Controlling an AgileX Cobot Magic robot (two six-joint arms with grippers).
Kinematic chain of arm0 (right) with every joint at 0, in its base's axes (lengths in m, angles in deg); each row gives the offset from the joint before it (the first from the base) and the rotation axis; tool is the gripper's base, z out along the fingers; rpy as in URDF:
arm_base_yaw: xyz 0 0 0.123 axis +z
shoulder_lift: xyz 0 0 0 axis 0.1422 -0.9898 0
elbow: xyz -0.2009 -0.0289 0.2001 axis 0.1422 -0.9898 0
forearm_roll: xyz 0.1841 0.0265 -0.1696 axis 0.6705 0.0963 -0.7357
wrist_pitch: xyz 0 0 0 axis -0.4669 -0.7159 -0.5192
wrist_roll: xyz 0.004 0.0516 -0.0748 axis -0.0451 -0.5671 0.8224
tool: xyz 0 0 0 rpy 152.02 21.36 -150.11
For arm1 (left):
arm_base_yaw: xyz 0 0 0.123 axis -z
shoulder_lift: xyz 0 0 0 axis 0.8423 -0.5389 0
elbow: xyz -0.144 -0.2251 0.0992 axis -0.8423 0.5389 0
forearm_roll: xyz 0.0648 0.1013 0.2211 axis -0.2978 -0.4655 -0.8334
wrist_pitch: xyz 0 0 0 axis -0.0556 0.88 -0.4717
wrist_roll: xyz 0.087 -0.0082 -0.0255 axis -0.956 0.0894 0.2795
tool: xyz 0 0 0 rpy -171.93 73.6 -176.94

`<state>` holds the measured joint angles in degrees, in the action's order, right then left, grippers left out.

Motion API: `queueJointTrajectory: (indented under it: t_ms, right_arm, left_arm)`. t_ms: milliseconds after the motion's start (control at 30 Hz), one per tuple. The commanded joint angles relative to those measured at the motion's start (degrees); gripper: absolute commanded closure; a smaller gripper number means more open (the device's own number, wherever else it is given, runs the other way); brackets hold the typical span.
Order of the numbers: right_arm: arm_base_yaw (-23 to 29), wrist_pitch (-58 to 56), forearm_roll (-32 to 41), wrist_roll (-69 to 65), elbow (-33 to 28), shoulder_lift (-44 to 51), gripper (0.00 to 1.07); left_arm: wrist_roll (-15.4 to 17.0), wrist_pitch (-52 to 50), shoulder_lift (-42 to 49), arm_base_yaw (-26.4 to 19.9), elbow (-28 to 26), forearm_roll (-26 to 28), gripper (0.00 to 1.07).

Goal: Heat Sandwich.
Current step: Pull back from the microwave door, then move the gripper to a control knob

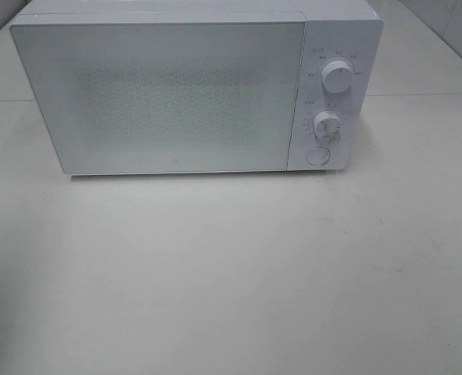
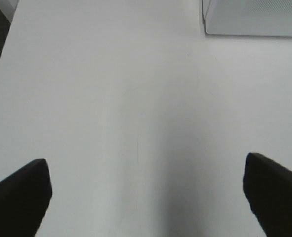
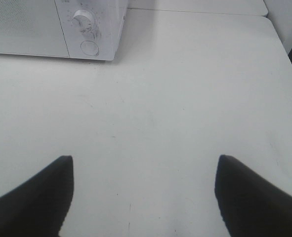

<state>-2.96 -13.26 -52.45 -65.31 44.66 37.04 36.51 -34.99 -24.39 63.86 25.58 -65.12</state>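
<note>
The sandwich is out of view in all three views. A white microwave [image 1: 191,90] stands at the back of the white table [image 1: 231,273] with its door shut; two knobs and a round button [image 1: 317,155] sit on its right panel. No arm shows in the exterior high view. My left gripper [image 2: 146,197] hovers open over bare table, a corner of the microwave [image 2: 254,17] beyond it. My right gripper [image 3: 143,195] is open over bare table too, with the microwave's panel end [image 3: 89,29] farther off. Nothing lies between either pair of fingers.
The table's edge [image 2: 0,59] shows in the left wrist view, with dark floor beyond. In the right wrist view the table's other edge [image 3: 279,34] runs beside a dark gap. A seam [image 1: 418,95] crosses the table behind the microwave.
</note>
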Motion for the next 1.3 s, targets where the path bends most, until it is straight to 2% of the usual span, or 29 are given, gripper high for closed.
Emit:
queueJointTrajectory:
  t_ms: [33,100,200,333,367,500,900,967,1100,1300]
  right_arm:
    - [-0.46,0.29,0.11,-0.11,-0.11,1.55,0.31]
    - [-0.46,0.29,0.11,-0.11,-0.11,1.55,0.31]
    - [-0.46,0.29,0.11,-0.11,-0.11,1.55,0.31]
    - [-0.46,0.29,0.11,-0.11,-0.11,1.55,0.31]
    - [-0.46,0.29,0.11,-0.11,-0.11,1.55,0.31]
    - [-0.46,0.29,0.11,-0.11,-0.11,1.55,0.31]
    - [-0.46,0.29,0.11,-0.11,-0.11,1.55,0.31]
    - [-0.46,0.29,0.11,-0.11,-0.11,1.55,0.31]
    - [-0.46,0.29,0.11,-0.11,-0.11,1.55,0.31]
    - [-0.46,0.29,0.11,-0.11,-0.11,1.55,0.31]
  left_arm:
    - [-5.39,2.75,4.41,-0.11,2.18,4.30,0.05]
    - [-8.19,4.35,7.62,-0.11,3.38,6.53,0.05]
    - [-9.45,5.44,9.22,-0.11,4.07,7.10,0.05]
    - [-9.45,7.05,11.00,-0.11,6.36,7.22,0.05]
    - [-9.45,7.39,11.23,-0.11,8.31,7.33,0.05]
    - [-9.45,4.53,11.23,-0.11,10.14,8.08,0.05]
    - [-9.45,4.53,11.97,-0.69,10.14,8.31,0.05]
    - [-9.45,4.53,15.47,-2.98,10.14,8.31,0.05]
    - [-9.45,4.53,20.00,-4.24,10.14,8.31,0.05]
    - [-9.11,4.53,31.68,-7.62,10.14,8.31,0.05]
